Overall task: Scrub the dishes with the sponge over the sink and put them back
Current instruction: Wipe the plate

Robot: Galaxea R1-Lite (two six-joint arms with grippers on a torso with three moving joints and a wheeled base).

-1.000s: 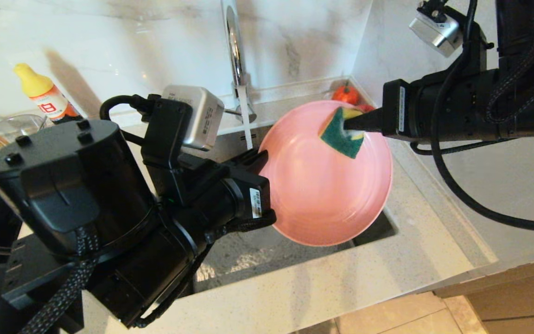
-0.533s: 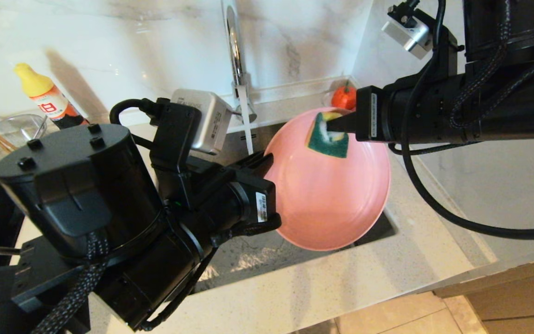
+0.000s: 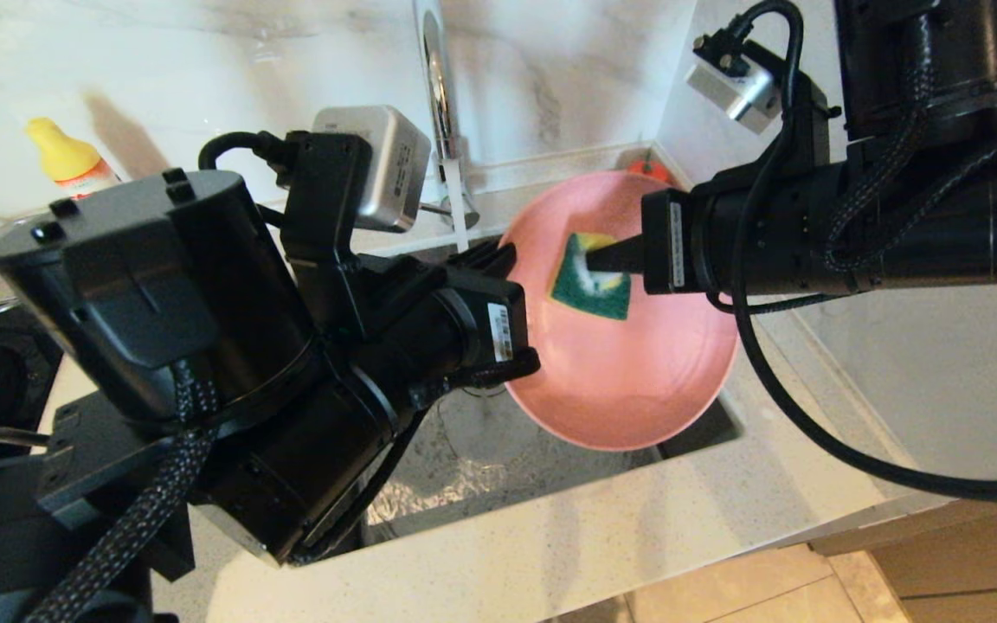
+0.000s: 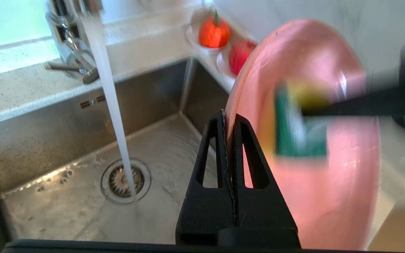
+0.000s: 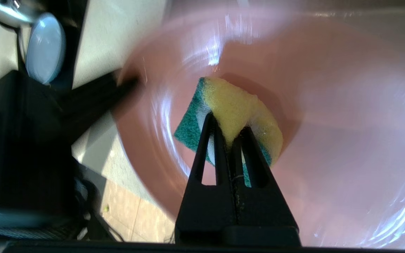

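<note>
The pink plate (image 3: 637,381) hangs tilted on edge over the steel sink (image 3: 464,459). My left gripper (image 3: 498,260) is shut on its rim, which runs between the two fingers (image 4: 220,140) in the left wrist view. My right gripper (image 3: 594,257) is shut on the yellow and green sponge (image 3: 592,279) and presses its yellow face against the plate's inner surface (image 5: 329,140). The yellow foam bulges out between the right fingers (image 5: 207,140). A light blue plate (image 5: 46,47) stands on edge in a dark rack beyond the counter.
Water runs from the chrome faucet (image 3: 438,95) down to the drain strainer (image 4: 125,180). Two small saucers with an orange fruit (image 4: 213,33) and a red fruit (image 4: 240,56) sit in the counter's back corner. A yellow-capped bottle (image 3: 66,160) stands at the back left.
The right gripper has slid the sponge leftward and down across the plate, from its upper right rim toward the middle. The left gripper has lifted the plate slightly.
</note>
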